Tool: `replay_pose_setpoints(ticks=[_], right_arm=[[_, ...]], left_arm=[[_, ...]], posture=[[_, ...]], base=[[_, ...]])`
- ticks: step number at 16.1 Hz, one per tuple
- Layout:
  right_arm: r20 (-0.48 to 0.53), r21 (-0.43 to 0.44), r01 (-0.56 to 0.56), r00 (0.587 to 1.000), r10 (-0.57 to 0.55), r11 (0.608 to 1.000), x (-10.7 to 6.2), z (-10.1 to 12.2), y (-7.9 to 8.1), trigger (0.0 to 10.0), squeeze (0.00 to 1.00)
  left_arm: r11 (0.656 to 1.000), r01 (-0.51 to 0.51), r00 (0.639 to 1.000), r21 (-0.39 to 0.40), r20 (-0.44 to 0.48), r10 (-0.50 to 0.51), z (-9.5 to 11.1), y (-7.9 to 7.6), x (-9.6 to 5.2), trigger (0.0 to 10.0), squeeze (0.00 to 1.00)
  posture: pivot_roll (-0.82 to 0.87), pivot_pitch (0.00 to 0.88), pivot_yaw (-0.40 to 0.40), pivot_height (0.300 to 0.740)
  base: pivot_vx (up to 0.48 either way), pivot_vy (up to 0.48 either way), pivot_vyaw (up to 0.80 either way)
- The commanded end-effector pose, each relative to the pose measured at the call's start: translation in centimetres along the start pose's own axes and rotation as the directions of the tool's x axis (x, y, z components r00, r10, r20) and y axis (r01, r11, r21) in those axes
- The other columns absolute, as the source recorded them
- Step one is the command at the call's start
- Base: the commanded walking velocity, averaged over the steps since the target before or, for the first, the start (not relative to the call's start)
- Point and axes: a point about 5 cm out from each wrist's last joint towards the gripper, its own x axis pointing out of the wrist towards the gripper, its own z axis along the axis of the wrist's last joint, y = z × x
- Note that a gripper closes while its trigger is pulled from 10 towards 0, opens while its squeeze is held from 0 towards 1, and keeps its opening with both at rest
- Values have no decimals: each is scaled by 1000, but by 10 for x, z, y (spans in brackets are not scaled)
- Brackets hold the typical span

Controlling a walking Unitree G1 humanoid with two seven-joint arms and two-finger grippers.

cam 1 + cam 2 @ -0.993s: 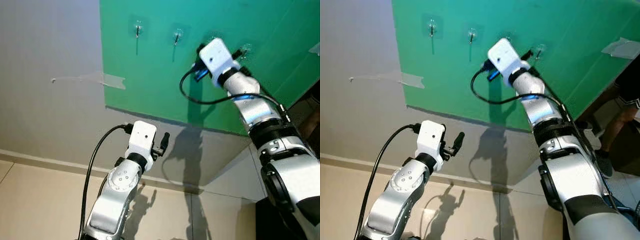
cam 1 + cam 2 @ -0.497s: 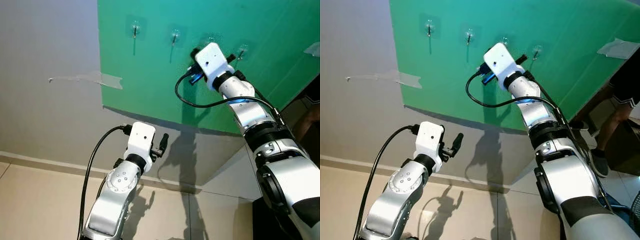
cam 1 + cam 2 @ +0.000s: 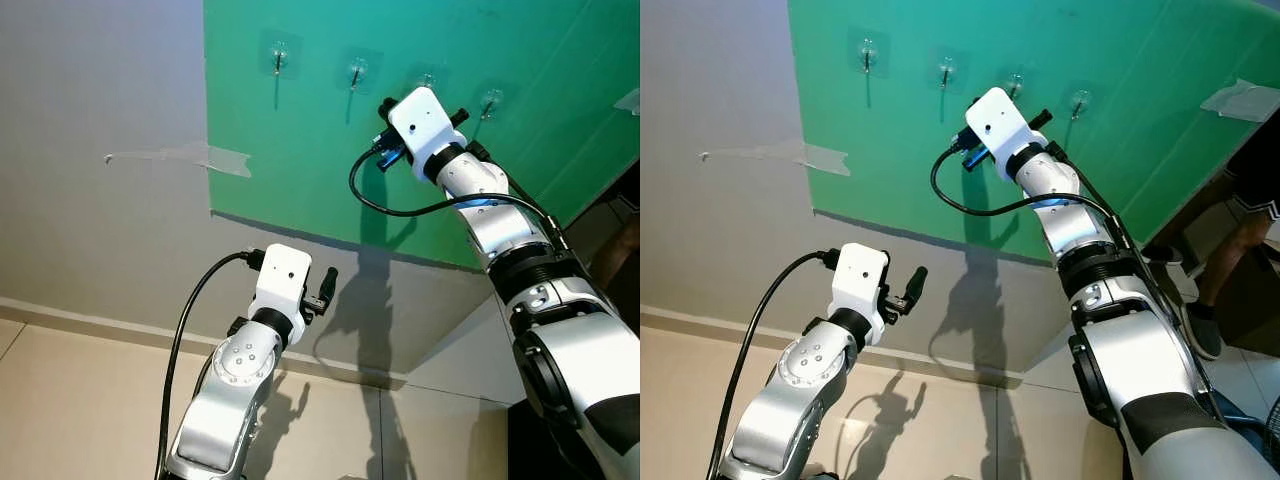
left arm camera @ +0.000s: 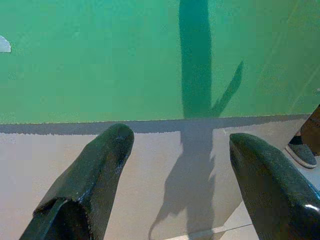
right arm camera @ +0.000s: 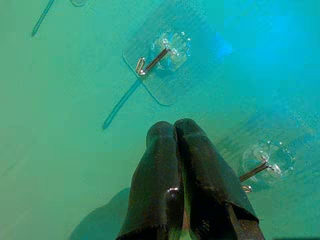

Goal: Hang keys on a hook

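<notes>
Right gripper (image 5: 175, 131) raised to the green board (image 3: 300, 130), fingers pressed together (keys not visible), aiming for a hook (image 5: 152, 61). Left gripper (image 4: 175, 145) idle low, fingers apart.

Your right claw (image 5: 176, 131) has its fingers pressed together in front of the green board (image 3: 300, 150), and you cannot tell whether any keys sit between them; none can be made out. Its wrist housing covers most of the fingers in the head views. The hook (image 5: 260, 167) nearest the claw is partly hidden behind the fingers. A person's leg (image 3: 1250, 215), right of the board, is cut off by the edge.
</notes>
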Motion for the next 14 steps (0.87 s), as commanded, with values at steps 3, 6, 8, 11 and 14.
replay_pose_setpoints(ticks=[3,6,8,11,14], right_arm=[[-33,6,28,999,-28,1000,-6,-9,-7,10000,0],[-86,267,162,986,-144,950,-7,-9,-19,10000,0],[-41,346,270,961,-272,899,-12,3,-44,10000,0],[-10,404,330,934,-357,853,-24,15,-74,10000,0],[-82,398,480,868,-490,782,-51,1,-101,10000,0]], left_arm=[[999,36,999,2,6,-36,3,-8,-1,10000,0],[1000,13,1000,7,14,-13,4,-1,3,10000,0],[1000,27,999,14,27,-28,7,1,10,10000,0],[997,63,997,35,42,-65,12,0,21,10000,0],[995,92,994,46,48,-95,15,1,30,10000,0]], posture=[[148,0,-204,740],[137,0,-179,740],[117,0,-149,740],[85,0,-107,740],[47,0,-69,740]], base=[[0,0,0],[0,0,0],[0,0,0],[0,0,0],[0,0,0]])
